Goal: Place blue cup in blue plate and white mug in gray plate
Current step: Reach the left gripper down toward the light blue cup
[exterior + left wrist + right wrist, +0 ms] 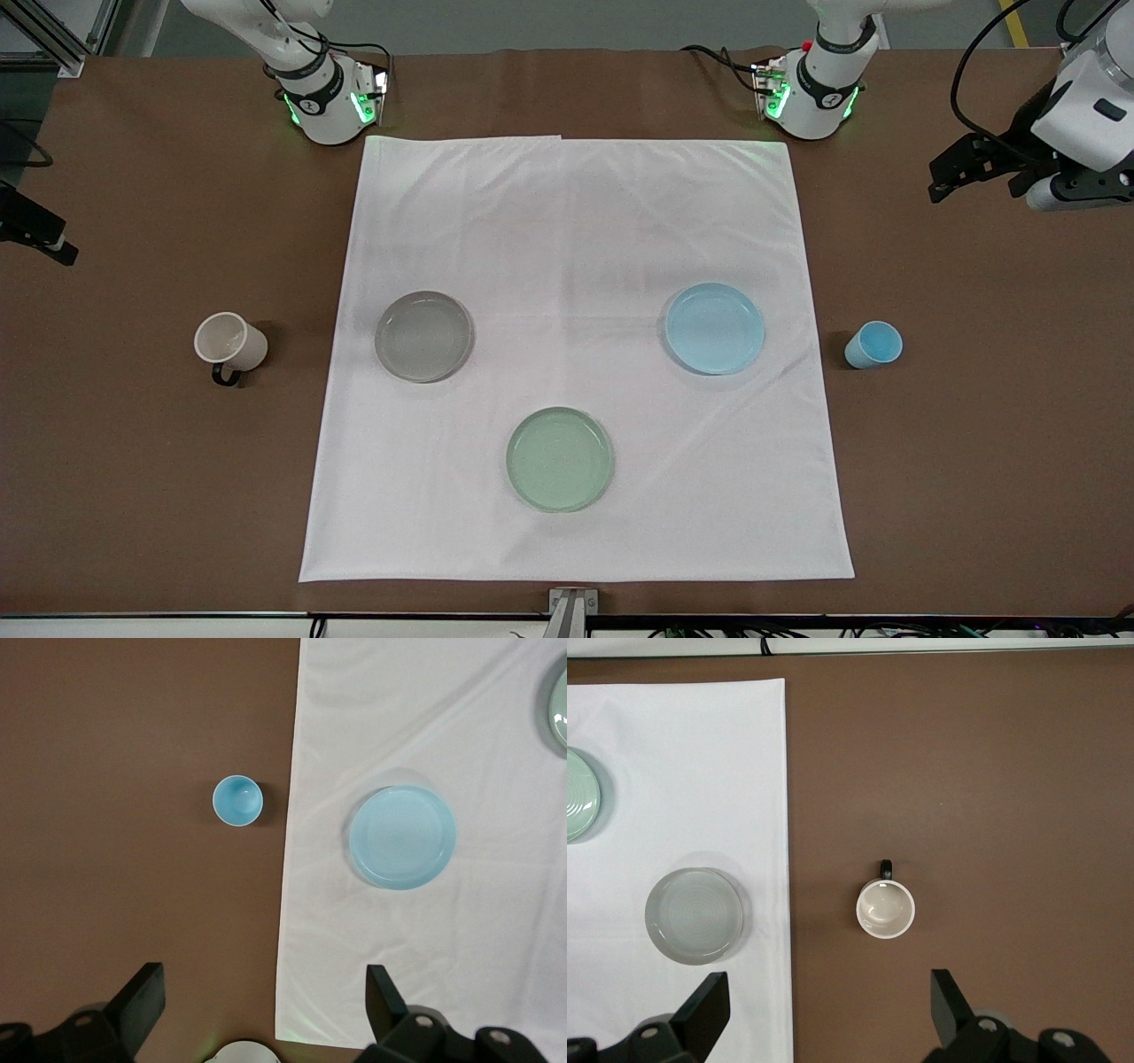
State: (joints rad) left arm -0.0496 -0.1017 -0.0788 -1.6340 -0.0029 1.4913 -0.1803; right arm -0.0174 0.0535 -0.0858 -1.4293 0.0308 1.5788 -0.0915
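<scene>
The blue cup [873,345] stands upright on the bare brown table at the left arm's end, beside the blue plate [714,328] on the white cloth. The white mug [230,341] stands upright at the right arm's end, beside the gray plate [424,336]. Both plates are empty. My left gripper [952,173] is open and empty, high over the table; its wrist view shows its jaws [263,983] apart, with the cup [237,801] and blue plate [402,837] below. My right gripper [35,232] is open and empty [828,985], high over the mug [885,908] and gray plate [694,915].
A pale green plate [560,459] lies empty on the white cloth [576,221], nearer to the front camera than the other two plates. The cloth covers the middle of the brown table [133,487]. The arm bases [328,102] stand at the cloth's top corners.
</scene>
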